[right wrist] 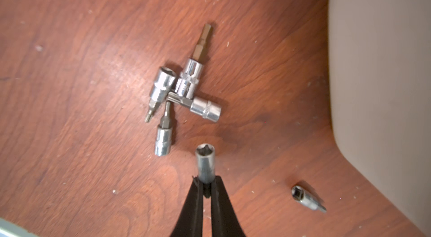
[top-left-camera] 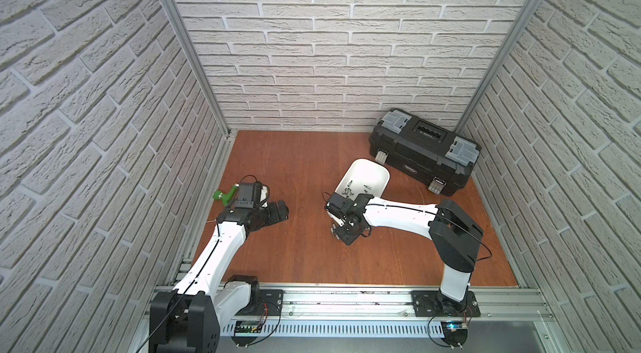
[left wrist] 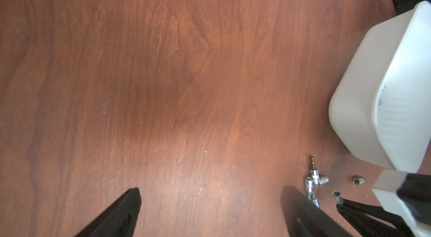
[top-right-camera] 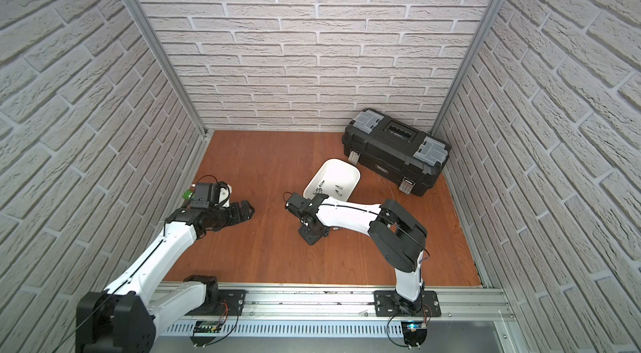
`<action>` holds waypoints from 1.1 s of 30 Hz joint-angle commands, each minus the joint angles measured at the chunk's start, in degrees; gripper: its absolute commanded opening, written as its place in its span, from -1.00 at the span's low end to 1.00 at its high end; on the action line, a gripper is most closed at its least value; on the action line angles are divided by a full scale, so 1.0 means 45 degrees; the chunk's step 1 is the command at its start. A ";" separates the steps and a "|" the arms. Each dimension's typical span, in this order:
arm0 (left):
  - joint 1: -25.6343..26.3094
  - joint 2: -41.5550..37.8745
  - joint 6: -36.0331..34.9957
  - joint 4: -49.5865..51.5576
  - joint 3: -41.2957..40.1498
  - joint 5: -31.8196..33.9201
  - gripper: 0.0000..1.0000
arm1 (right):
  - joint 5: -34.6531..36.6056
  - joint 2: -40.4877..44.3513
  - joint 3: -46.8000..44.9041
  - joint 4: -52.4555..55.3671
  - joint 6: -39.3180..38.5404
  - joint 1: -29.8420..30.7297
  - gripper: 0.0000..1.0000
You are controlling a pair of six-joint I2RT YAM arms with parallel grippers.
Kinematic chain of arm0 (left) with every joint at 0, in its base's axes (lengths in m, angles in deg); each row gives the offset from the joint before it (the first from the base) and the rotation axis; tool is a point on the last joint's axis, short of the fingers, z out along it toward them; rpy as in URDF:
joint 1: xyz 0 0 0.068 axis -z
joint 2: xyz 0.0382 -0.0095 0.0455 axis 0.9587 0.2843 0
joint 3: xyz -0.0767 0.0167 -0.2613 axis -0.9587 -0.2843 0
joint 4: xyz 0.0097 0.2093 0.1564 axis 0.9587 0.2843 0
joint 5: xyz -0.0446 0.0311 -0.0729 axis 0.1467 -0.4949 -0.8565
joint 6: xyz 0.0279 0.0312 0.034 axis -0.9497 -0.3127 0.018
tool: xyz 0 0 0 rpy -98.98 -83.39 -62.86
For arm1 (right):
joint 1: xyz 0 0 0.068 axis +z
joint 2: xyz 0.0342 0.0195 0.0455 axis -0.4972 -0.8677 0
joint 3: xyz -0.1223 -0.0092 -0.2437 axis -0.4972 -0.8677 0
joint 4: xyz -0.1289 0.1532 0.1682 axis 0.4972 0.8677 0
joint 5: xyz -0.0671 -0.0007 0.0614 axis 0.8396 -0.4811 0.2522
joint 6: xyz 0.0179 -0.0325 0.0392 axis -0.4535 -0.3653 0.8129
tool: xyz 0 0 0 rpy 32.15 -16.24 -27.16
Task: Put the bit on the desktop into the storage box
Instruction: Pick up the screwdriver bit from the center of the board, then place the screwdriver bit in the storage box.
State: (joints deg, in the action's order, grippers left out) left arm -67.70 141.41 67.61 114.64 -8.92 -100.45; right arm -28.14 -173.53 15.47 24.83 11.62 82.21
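In the right wrist view my right gripper (right wrist: 205, 181) is shut on a small chrome socket bit (right wrist: 204, 163), held just above the reddish-brown desktop (right wrist: 93, 37). Several more bits (right wrist: 184, 93) lie in a heap just beyond it, and one lone bit (right wrist: 307, 198) lies to the side. The white storage box (top-left-camera: 367, 169) stands right behind, its wall (right wrist: 384, 61) close by, with a few bits (top-left-camera: 348, 191) inside. My left gripper (top-left-camera: 282, 210) hovers open over bare wood at the left, nothing between its fingers (left wrist: 130, 203).
A big black toolbox (top-left-camera: 423, 150) with grey lid compartments sits at the back right corner. A green tool (top-left-camera: 223, 195) lies by the left wall behind the left wrist. Brick-pattern walls close three sides, and an aluminium rail (top-left-camera: 347, 294) runs along the front edge.
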 commanded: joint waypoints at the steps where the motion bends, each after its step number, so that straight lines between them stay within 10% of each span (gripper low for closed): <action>1: 0.0053 -0.0050 -0.0172 -0.0004 0.0298 0.0095 0.97 | 0.0121 0.0787 -0.0127 0.0265 0.0160 0.0108 -0.78; 33: 0.0060 -0.0403 -0.0226 0.0191 0.0434 0.0015 0.97 | 0.0065 -0.0033 0.4555 0.1134 -0.2845 -0.4412 -0.79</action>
State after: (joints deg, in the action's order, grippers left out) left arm -67.68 140.36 67.57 114.96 -8.62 -100.48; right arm -27.25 -171.48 34.99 30.86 0.34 63.90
